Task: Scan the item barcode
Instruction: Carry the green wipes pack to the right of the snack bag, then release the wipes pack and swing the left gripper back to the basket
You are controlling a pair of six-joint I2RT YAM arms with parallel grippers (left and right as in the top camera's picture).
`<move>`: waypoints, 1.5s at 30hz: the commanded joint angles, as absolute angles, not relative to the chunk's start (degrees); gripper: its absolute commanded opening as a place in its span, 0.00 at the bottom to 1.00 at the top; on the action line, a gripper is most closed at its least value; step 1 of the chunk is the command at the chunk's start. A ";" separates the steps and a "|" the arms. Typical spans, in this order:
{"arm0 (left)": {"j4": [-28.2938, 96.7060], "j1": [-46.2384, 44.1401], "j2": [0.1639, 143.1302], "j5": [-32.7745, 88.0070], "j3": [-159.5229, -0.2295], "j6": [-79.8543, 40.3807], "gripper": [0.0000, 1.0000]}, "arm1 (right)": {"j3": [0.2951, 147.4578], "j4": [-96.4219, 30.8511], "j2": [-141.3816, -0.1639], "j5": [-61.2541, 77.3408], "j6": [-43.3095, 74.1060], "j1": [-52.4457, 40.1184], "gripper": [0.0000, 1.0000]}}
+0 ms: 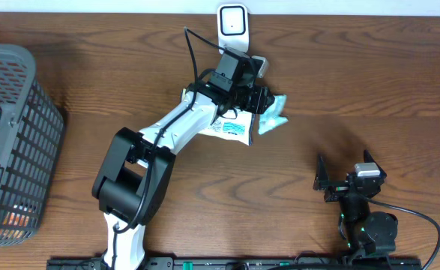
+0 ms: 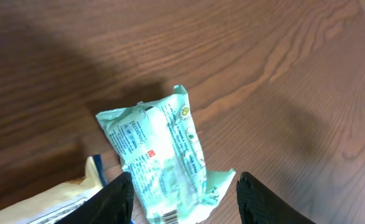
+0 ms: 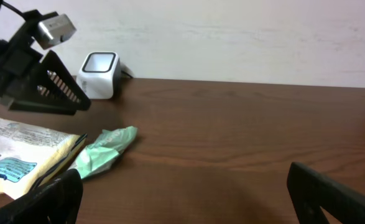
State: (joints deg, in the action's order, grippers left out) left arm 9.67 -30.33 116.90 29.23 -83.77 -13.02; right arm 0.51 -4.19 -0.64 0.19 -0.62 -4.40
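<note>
Looking down from overhead, find the left gripper (image 1: 261, 97) out over the far middle of the brown wood-grain table (image 1: 369, 82), at the end of a white-and-black arm. Directly below it, in the left wrist view, see the crumpled mint-green plastic packet (image 2: 163, 152) lying flat on the wood, printed side up, with a small red square mark near its middle. Grips nothing: stands with black fingers (image 2: 117, 199) parted, held well above the packet.

Just left of the packet, note the flat white-and-yellow pouch with blue print (image 1: 231, 127), partly hidden under the arm and also flat on the table. Just beyond the left gripper, at the far edge, spot the small white box-shaped barcode scanner (image 1: 233, 25), upright, near the packet but apart from it. At the far left, find the dark grey plastic mesh basket (image 1: 17, 127), with a few items inside too small to name.

Toward the near right, well apart from the packet, find the right gripper (image 1: 347, 178), spread wide, holding nothing, pointed toward the packet and scanner.
</note>
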 commanded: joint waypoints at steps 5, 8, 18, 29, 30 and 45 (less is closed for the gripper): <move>11.81 -25.08 104.07 29.28 -84.64 -12.01 0.53 | 0.32 -4.29 -0.38 0.14 -0.03 -4.38 0.99; 16.19 -21.74 98.94 28.88 -84.64 -10.96 0.53 | 0.32 -4.29 -0.38 0.14 -0.03 -4.38 0.99; 32.80 -5.52 79.66 19.20 -84.73 -4.69 0.63 | 0.32 -4.29 -0.38 0.14 -0.03 -4.38 0.99; 50.85 21.63 72.29 13.10 -96.40 -0.08 0.78 | 0.32 -4.29 -0.38 0.14 -0.03 -4.38 0.99; 52.25 24.32 72.86 7.75 -97.27 0.23 0.78 | 0.32 -4.29 -0.38 0.14 -0.03 -4.38 0.99; 53.08 40.23 81.43 -5.06 -97.47 -1.72 0.98 | 0.32 -4.29 -0.38 0.14 -0.03 -4.38 0.99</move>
